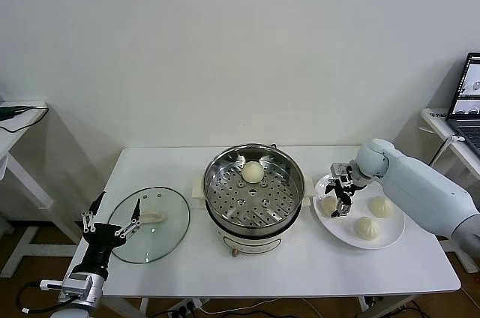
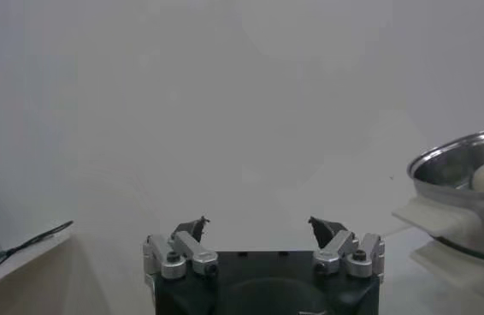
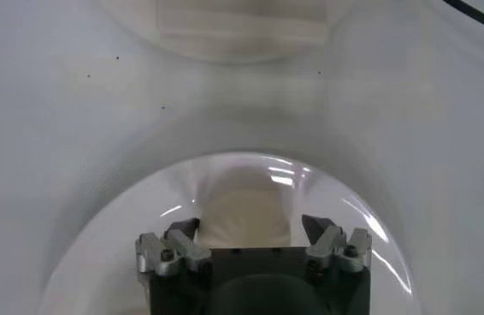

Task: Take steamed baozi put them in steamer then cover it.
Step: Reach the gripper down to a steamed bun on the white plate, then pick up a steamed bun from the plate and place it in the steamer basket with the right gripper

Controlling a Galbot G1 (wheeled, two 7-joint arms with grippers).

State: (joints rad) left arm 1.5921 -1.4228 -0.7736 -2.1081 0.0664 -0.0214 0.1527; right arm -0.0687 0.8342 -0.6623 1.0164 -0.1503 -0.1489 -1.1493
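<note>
The white table (image 1: pixel 187 273) carries everything here, and dead centre on it sits the steamer (image 1: pixel 255 183), its steel bowl open to the ceiling with the perforated tray showing. One steamed baozi (image 1: pixel 253 172) already rests on that tray, toward the far rim, so I'd call the loading only a quarter done.

Over by the table's left edge lies the cover (image 1: pixel 150 214), flat on the surface with its white handle up. That looks like sensible parking: well clear of the pot mouth, yet close to the arm that would plausibly fetch it at the end. The left gripper (image 1: pixel 112 220) waits right there at the near left corner, fingers spread wide and holding nothing, next to the glass rim.

Now the action side. Near the right edge sits the white plate (image 1: pixel 379 241) with three buns left on it. The right gripper (image 1: pixel 339 198) hangs over the plate's steamer-side rim, jaws fully apart, empty, poised around the nearest bun (image 1: pixel 328 203). From the wrist camera the plate's rim curves beneath the open fingers.

My read: this is the approach for the second pick. The fingers already straddle the bun and need only a gentle squeeze, since soft dough could dent.
</note>
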